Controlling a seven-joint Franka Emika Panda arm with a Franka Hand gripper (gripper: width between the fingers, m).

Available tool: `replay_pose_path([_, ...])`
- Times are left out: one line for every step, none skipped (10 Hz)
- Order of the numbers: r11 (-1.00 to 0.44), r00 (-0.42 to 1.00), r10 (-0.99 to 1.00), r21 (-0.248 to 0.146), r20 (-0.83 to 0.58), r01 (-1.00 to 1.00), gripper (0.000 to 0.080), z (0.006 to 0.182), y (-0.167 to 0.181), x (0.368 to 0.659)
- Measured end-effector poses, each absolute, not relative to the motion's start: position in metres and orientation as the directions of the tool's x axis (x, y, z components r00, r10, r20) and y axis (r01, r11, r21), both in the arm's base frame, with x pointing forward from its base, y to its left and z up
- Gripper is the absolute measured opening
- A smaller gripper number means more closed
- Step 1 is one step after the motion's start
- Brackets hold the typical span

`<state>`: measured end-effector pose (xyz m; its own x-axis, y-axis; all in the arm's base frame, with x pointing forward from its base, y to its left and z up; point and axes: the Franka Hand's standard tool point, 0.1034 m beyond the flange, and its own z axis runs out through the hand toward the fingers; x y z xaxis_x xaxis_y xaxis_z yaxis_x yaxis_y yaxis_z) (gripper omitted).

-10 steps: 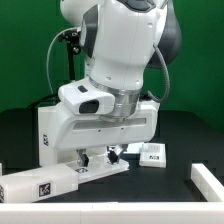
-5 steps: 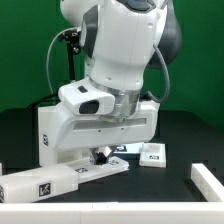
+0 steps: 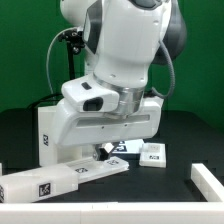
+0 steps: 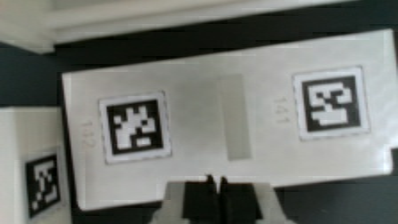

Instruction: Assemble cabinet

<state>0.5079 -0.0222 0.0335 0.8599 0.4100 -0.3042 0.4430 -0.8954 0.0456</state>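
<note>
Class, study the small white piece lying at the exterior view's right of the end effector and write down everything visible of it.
The small white piece is a low, boxy block, seemingly plain white plastic, with one black-and-white square tag on its upward face. It lies flat on the dark table, beside the large cabinet body, at the exterior view's right of the shut end effector, which does not touch it. Whether it touches the body cannot be told.

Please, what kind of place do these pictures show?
Probably a robotics laboratory bench: a white robot arm works over a black table, before a green backdrop, among white cabinet pieces that bear square marker tags.
</note>
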Motion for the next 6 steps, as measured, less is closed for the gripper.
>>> replay_pose_path([-0.892,0.854,0.415,0.042,-0.313,0.449,0.0094,0.033,-0.020,0.506])
replay_pose_path([-0.892,0.852,0.415,0.039,-0.318,0.450,0.0230,0.032,-0.020,0.503])
replay_pose_path([-0.889,0.850,0.423,0.037,-0.313,0.456,0.0230,0.030,-0.021,0.502])
replay_pose_path([-0.889,0.849,0.425,0.034,-0.314,0.457,0.0432,0.029,-0.024,0.500])
replay_pose_path([-0.889,0.850,0.425,0.033,-0.311,0.457,0.0566,0.025,-0.025,0.496])
replay_pose_path([-0.888,0.849,0.428,0.030,-0.310,0.459,0.0566,0.022,-0.025,0.492])
